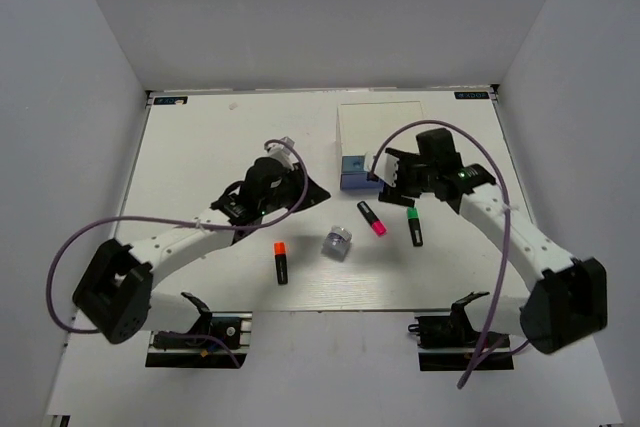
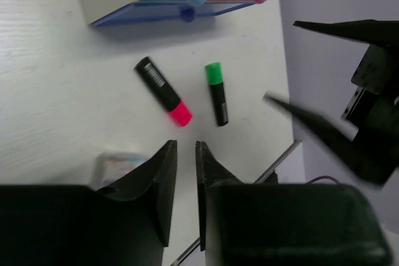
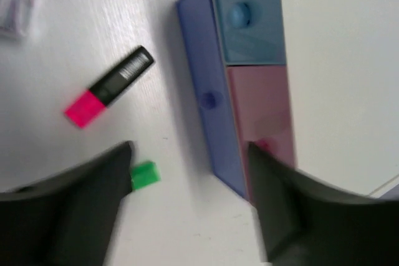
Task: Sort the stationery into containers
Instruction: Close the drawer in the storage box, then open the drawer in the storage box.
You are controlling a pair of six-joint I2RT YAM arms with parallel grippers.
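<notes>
White tabletop carries all that we see; at its far middle stands the white-topped cabinet, its drawer fronts turned toward the arms; a long violet-blue drawer runs along the bottom, with a light blue drawer and a pink drawer side by side above it; we cannot tell whether any is pulled out. We find the left gripper left of the cabinet, its fingers drawn almost together with nothing between them; the right gripper hangs just before the drawers, fingers spread wide and holding nothing. We see the pink-capped marker and the green-capped marker lying near each other in front of the cabinet, not touching; the orange-capped marker lies well apart to the left, nearer the front edge. Between the orange and pink ones sits the small grey-silver round piece; all four rest on the tabletop, outside the drawers.
</notes>
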